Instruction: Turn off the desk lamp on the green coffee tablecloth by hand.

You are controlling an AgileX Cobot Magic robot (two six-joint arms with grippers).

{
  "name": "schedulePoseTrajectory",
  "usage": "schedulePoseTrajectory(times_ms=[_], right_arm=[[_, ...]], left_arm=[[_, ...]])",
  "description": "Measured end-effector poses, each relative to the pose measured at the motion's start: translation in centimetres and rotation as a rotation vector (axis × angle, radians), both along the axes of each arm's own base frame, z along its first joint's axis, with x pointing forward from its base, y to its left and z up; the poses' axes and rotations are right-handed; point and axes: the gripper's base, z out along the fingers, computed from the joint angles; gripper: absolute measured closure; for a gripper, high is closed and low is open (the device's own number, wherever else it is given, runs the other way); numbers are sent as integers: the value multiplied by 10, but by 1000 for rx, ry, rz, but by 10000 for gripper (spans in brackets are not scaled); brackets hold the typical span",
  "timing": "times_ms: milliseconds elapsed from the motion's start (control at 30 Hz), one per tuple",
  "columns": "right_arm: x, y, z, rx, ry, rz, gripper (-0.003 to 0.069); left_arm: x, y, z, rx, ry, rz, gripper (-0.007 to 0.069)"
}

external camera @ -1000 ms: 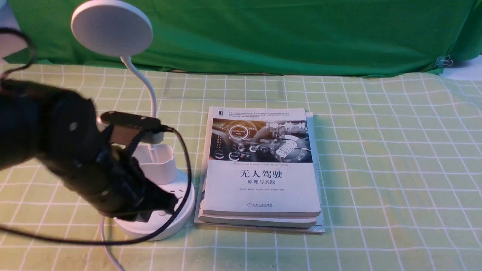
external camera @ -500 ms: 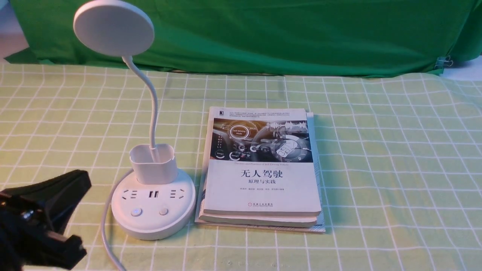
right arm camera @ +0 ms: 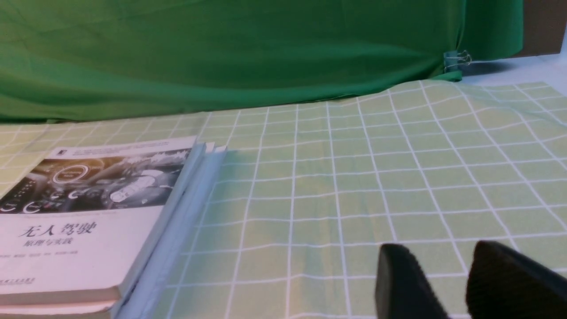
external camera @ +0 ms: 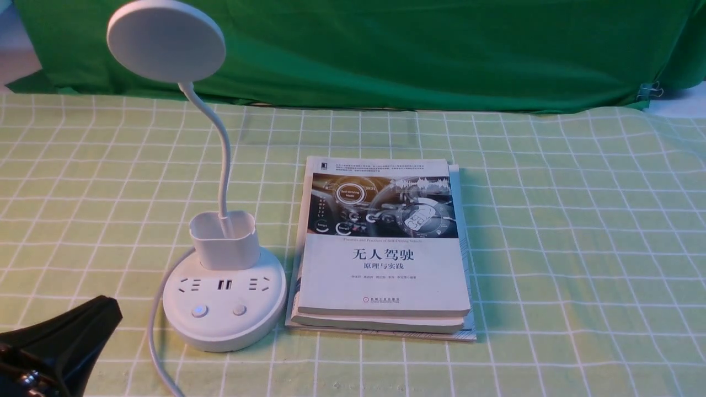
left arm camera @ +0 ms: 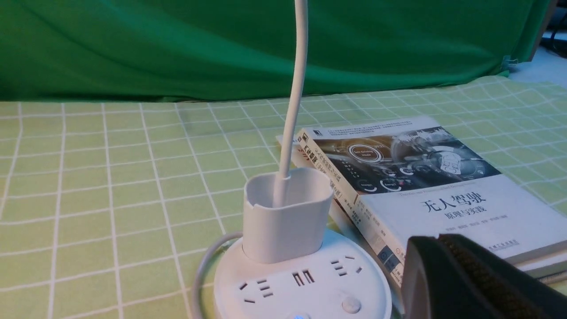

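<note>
The white desk lamp [external camera: 223,309] stands on the green coffee tablecloth [external camera: 573,248], left of centre, with its disc head [external camera: 165,41] up high on a bent neck. Its round base carries a cup, sockets and two buttons; the left button [external camera: 199,310] glows faint blue. My left gripper [external camera: 105,309] is shut and empty, at the front left corner, apart from the base. In the left wrist view the lamp base [left arm camera: 301,283] lies just beyond the closed gripper [left arm camera: 436,241]. My right gripper [right arm camera: 436,254] is open and empty over bare cloth.
A stack of books [external camera: 386,248] lies right beside the lamp base, also seen in the right wrist view [right arm camera: 88,212]. The lamp's white cord [external camera: 157,353] runs off the front edge. A plain dark green cloth [external camera: 413,49] hangs at the back.
My left arm has pulled back from over the lamp base to the front left corner and risen higher. The lamp and books have not moved.
</note>
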Motion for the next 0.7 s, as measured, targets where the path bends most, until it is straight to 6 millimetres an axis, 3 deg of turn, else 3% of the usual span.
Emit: schedulePoseTrajectory(times_ms=[167,333,500,600,700], right_arm=[[0,0,0,0,0,0,421],[0,0,0,0,0,0,421],[0,0,0,1,0,0,421],[0,0,0,0,0,0,421],[0,0,0,0,0,0,421]], left_arm=[[0,2,0,18,-40,18,626],[-1,16,5,2,-95,166,626],[-14,31,12,-4,-185,341,626],[-23,34,8,-8,-185,385,626],[-28,34,-8,-22,-185,391,626]])
